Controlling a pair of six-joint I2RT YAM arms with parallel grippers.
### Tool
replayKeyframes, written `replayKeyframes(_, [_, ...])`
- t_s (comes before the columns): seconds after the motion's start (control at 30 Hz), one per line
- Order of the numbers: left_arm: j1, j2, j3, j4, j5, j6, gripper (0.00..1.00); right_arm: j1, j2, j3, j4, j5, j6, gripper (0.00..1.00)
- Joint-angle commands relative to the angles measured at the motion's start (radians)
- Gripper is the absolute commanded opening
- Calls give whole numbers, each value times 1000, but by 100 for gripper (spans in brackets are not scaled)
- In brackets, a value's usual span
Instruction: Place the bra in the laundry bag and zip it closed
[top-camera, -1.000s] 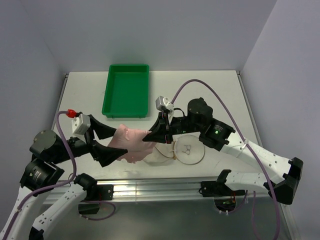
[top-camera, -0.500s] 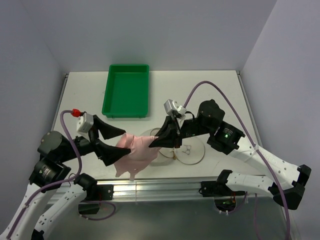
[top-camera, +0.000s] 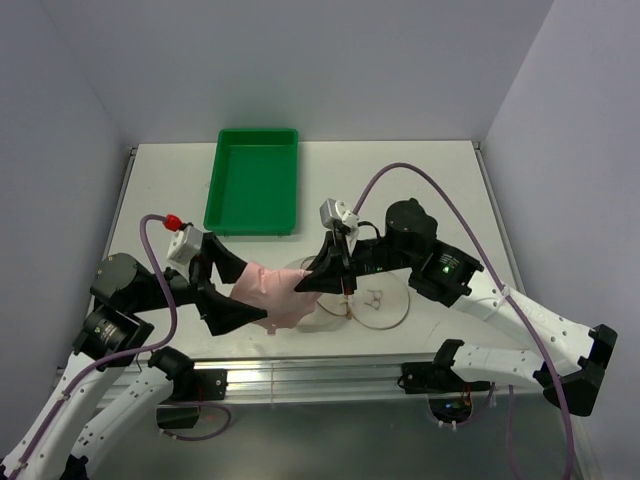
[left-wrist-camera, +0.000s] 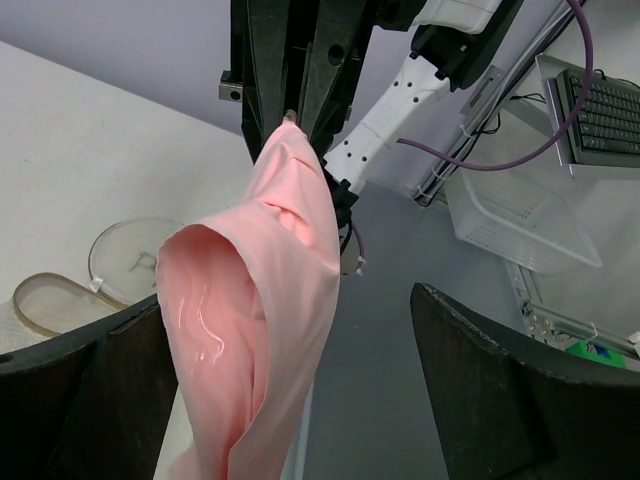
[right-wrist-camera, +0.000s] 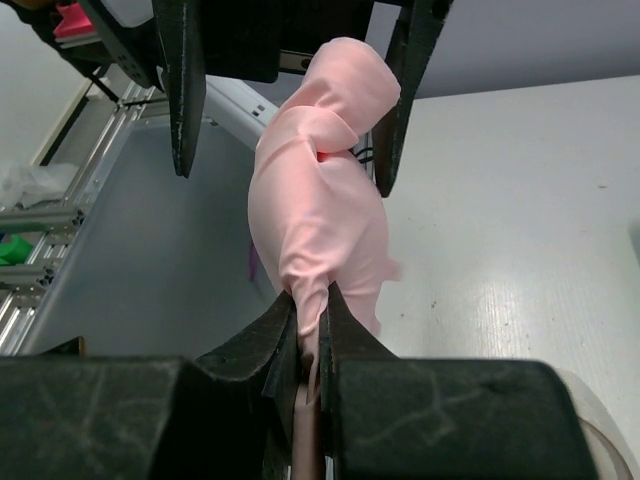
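Bra (top-camera: 272, 297) strung left-right: right tool (top-camera: 306, 283) pinches end nearest bag, left tool (top-camera: 245, 292) gapes wide around other end; laundry bag (top-camera: 380, 300) lies unzipped beneath right tool.

The top camera looks steeply down from above and behind the arm bases, taking in the whole bench (top-camera: 420, 180). Each wrist camera sits close behind its own fingers (left-wrist-camera: 480, 390) and faces the opposite arm (at very near range). All three share the bra (top-camera: 272, 296).
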Motion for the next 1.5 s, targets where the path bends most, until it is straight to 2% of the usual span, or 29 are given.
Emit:
replayKeyframes(0.0, [-1,-1,-1,46,44,-15,93,-5,-32,33,3,31,-17,0])
replayKeyframes(0.07, [-1,10,-10,60,57,-23,87,-5,-30,29,28,23,3,0])
replayKeyframes(0.1, [-1,15,-14,62,54,-23,72,-5,-26,30,32,17,8,0])
replayKeyframes(0.17, [-1,24,-17,76,41,-26,50,-5,-17,38,37,12,16,0])
replayKeyframes(0.2, [-1,26,-17,77,34,-26,32,-5,-15,38,39,11,19,0])
replayKeyframes(0.27, [-1,32,-12,79,15,-26,21,-5,-26,26,45,22,23,2])
replayKeyframes(0.33, [-1,35,-17,111,15,-44,4,-5,-46,6,68,37,37,8])
replayKeyframes(0.4, [-1,35,-27,160,14,-66,0,-5,-78,-29,89,46,55,30])
replayKeyframes(0.43, [-1,35,-38,192,18,-85,0,-5,-89,-42,104,49,65,53])
replayKeyframes(0.5, [-1,42,-46,223,35,-102,0,-5,-121,-75,112,29,59,74])
replayKeyframes(0.53, [-1,45,-52,250,44,-118,0,-5,-141,-100,117,20,51,89])
replayKeyframes(0.63, [-3,67,-53,299,84,-148,0,-5,-162,-128,145,17,48,100])
replayKeyframes(0.77, [-1,93,-72,379,127,-198,0,-5,-129,-114,146,13,54,100])
replayKeyframes(0.9, [-9,114,-76,385,132,-195,0,-3,-64,-89,172,-23,91,100])
replayKeyframes(1.13, [-27,131,-58,367,78,-156,0,47,-3,-94,226,-23,149,100])
replayKeyframes(1.2, [-35,145,-44,347,49,-133,0,58,-10,-120,302,-12,199,98])
replayKeyframes(1.3, [-44,180,-29,312,11,-107,0,58,-32,-164,351,70,238,75])
replayKeyframes(1.33, [-47,187,-29,309,0,-103,0,58,-32,-158,344,95,256,51])
replayKeyframes(1.37, [-49,196,-27,309,-12,-103,3,58,-27,-149,329,135,258,36])
replayKeyframes(1.4, [-50,199,-21,307,-44,-101,14,58,-26,-140,292,156,258,25])
replayKeyframes(1.43, [-52,202,-12,298,-66,-92,23,57,-23,-122,277,179,259,8])
replayKeyframes(1.47, [-51,207,0,249,-90,-78,36,57,-24,-115,258,202,258,4])
